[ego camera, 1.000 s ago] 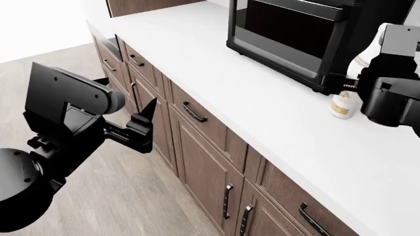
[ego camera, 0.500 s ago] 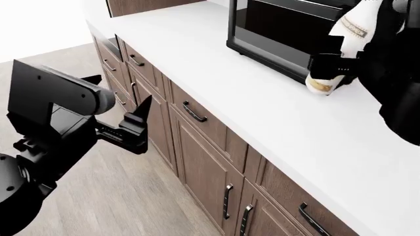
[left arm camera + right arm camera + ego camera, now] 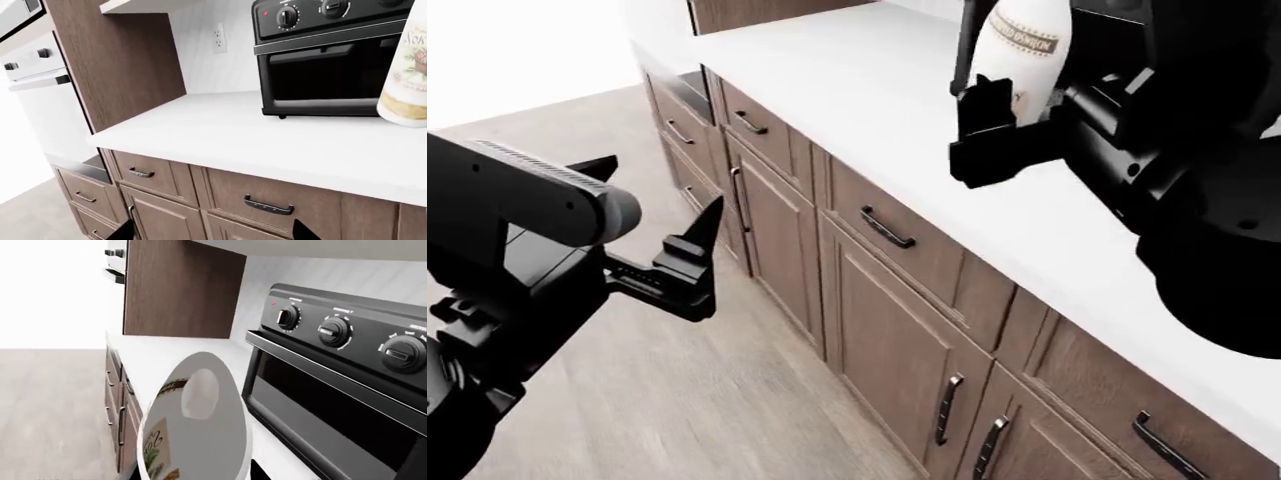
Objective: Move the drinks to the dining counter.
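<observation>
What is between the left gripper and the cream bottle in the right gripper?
In the head view, the left gripper hangs over the floor; brown cabinet fronts and bare white countertop edge separate it from the cream bottle.

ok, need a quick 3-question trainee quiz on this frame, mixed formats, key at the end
1. True or false: the tall cream slim-necked bottle with the brown-printed label is standing on the white countertop.
2. Which gripper holds that bottle? A) left gripper B) right gripper C) neither
3. Fill in: the left gripper hangs over the light wood ____, in front of the brown wooden cabinet drawers.

Key:
1. False. In the left wrist view its base hangs above the top, beside the black countertop oven with dials.
2. B. The right gripper is shut on it.
3. Floor; the left gripper's jaws are open and empty.
</observation>
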Available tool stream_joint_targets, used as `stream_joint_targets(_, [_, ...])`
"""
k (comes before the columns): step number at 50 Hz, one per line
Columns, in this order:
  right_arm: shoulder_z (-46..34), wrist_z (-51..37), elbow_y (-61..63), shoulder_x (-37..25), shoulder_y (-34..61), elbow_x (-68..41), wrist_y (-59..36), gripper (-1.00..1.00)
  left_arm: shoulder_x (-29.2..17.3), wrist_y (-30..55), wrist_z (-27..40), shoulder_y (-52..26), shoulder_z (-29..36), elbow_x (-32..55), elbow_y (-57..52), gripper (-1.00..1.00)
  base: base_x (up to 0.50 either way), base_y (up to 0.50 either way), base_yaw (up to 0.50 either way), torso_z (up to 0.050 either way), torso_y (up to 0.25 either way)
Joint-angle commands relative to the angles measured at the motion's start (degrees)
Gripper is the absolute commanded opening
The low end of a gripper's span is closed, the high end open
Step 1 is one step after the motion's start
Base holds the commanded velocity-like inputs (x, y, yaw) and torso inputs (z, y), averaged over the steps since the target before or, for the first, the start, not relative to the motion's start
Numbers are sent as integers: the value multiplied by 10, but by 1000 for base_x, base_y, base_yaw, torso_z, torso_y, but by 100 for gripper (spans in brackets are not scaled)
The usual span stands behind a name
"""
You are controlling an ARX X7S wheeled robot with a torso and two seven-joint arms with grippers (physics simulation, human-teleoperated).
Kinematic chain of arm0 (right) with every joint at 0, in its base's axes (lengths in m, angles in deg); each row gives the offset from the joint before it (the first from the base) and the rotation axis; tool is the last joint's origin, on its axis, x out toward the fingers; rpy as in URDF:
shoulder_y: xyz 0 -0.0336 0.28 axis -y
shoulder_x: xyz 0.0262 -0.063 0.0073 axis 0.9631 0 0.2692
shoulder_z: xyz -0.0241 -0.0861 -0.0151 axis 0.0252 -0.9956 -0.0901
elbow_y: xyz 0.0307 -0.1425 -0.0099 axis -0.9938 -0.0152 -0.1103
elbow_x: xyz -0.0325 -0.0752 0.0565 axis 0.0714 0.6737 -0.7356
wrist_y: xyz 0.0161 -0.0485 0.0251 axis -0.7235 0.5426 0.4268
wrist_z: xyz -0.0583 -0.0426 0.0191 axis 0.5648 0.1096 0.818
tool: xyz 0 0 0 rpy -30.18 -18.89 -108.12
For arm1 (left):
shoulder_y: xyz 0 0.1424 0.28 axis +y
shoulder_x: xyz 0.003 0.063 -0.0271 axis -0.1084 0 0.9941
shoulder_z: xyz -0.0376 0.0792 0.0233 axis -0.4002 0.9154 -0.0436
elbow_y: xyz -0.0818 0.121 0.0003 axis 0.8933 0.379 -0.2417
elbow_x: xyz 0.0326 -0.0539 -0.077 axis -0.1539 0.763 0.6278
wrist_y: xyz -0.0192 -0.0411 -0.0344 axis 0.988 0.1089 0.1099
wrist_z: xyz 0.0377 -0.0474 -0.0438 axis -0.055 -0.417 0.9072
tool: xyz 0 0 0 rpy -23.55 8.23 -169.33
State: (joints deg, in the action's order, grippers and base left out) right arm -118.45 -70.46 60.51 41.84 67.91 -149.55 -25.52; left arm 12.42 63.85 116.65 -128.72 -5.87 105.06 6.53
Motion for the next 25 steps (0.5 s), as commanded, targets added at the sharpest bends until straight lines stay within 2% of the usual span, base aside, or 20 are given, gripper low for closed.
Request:
stream_joint_targets(1, [2,5,16,3,8,8,-9,-100,-4,-3,2,3,-3,2,-3,100,-399,301,0,0,0])
stream_joint_targets(7, [0,0,17,1,9,2,-9,-100,-4,-6,1,4,-5,5,-2,100,-496,172,0,0,2])
stream_joint_targets(25, [-1,13,12,6,5,12,-2,-100,-5,-4,1,-1,-3,7,-2,100,-575,51,0,0,0])
